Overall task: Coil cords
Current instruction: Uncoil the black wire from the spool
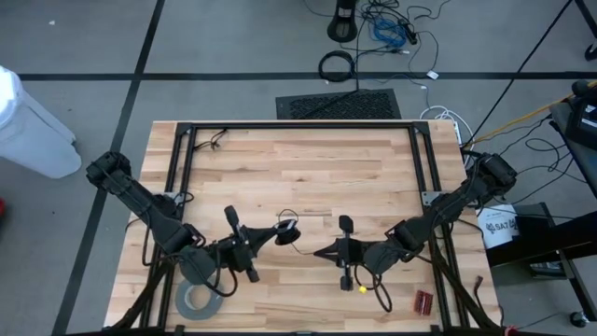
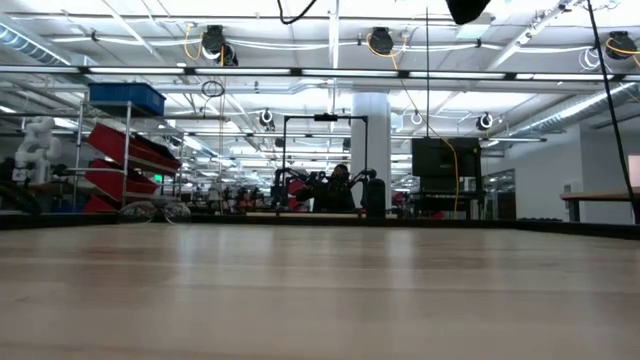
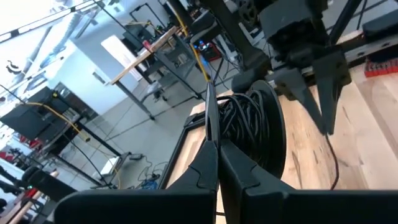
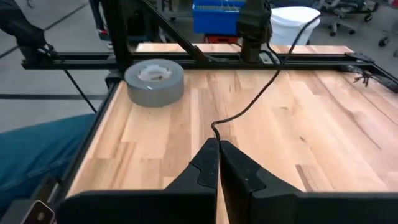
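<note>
The cord is a thin dark wire (image 4: 249,102) joined to a round black disc (image 3: 258,134) that has wire wound on it. My left gripper (image 1: 277,234) is shut at the disc (image 1: 289,233), over the middle of the table and well above the wood. My right gripper (image 1: 318,252) is just to its right, shut on the wire. In the right wrist view the wire runs from my fingertips (image 4: 216,144) across to the left gripper (image 4: 255,31). The left wrist view shows the right gripper (image 3: 323,93) beyond the disc. My left gripper has the disc at the edge nearest it (image 3: 231,127), coming level from the table's left. Its own fingers hide the exact place of contact. The disc is lifted clear and stands on edge. My right gripper pinches the wire (image 4: 214,129) at its fingertips, coming from the table's right and slanting slightly down. The wire curves slack from there to the disc, clear of the table.
A wide grey tape roll (image 1: 199,299) lies near the table's front left corner, under the left arm. A small red object (image 1: 423,301) lies at the front right. A black frame (image 1: 298,126) runs around the tabletop. Blue cloth (image 4: 37,149) shows beside the table's edge.
</note>
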Motion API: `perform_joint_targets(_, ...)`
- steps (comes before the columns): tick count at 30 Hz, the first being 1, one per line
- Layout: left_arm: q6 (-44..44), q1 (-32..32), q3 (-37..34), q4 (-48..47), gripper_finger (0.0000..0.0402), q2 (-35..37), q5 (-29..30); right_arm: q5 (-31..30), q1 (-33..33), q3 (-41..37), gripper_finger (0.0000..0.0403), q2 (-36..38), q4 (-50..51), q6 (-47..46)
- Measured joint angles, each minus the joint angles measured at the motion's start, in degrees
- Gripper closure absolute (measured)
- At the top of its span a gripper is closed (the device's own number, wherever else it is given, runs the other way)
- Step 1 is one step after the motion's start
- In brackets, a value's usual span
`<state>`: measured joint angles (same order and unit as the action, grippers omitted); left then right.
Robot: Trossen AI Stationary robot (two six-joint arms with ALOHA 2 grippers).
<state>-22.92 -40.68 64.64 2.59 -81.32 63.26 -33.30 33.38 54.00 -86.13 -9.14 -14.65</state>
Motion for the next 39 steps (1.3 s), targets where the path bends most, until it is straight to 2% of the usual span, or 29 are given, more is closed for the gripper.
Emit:
perform_joint_targets(10, -2.54, -2.64, 0.02, 5.03, 0.0401, 0.28, -1.77, -2.21, -1.12, 0.00, 0.0403, 0.00, 9.16, -5.25)
perform_joint_targets(16, -3.49, -3.72, 0.02, 5.59, 0.0401, 0.57, -1.89, -4.17, -1.51, -0.01, 0.0403, 0.23, 17.61, -10.71)
perform_joint_targets(21, -3.47, -3.72, 0.02, 5.46, 0.0401, 0.57, -1.90, -3.93, -1.26, -0.02, 0.0402, 0.48, 19.83, -15.32)
perform_joint_targets(29, -4.36, -3.63, 0.02, 2.24, 0.0401, 0.57, 0.42, -2.32, 0.14, -0.02, 0.0348, 0.55, 20.28, -15.56)
perform_joint_targets(33, -3.13, -3.40, 0.02, 1.40, 0.0401, 0.57, 0.38, -3.28, -1.07, -0.04, 0.0312, 0.27, 13.64, -11.28)
perform_joint_targets(39, -2.93, -3.17, 0.04, 1.31, 0.0401, 0.57, -0.52, 0.02, -3.83, -0.04, 0.0269, -2.87, -9.74, 3.13)
